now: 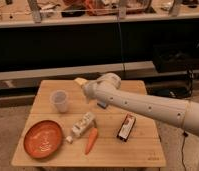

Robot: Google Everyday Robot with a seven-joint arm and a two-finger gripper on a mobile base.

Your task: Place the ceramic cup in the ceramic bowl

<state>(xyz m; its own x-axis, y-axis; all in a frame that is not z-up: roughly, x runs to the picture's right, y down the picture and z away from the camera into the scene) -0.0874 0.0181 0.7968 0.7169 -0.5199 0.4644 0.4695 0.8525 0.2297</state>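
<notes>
The ceramic cup (59, 100), a small pale white tumbler, stands upright on the left part of the wooden table (143, 150). The ceramic bowl (43, 138), a wide orange-red dish with white marks inside, sits at the front left corner, in front of the cup. My gripper (82, 83) is at the end of the white arm (143, 106), above the table's back edge. It is to the right of the cup and behind it, apart from it. The arm's wrist hides most of it.
A white bottle-shaped carton (83, 125) lies on its side at the table's middle, with an orange carrot (91, 140) just in front of it. A dark packet with red (126, 127) lies to the right. A dark shelf unit (68, 45) stands behind the table.
</notes>
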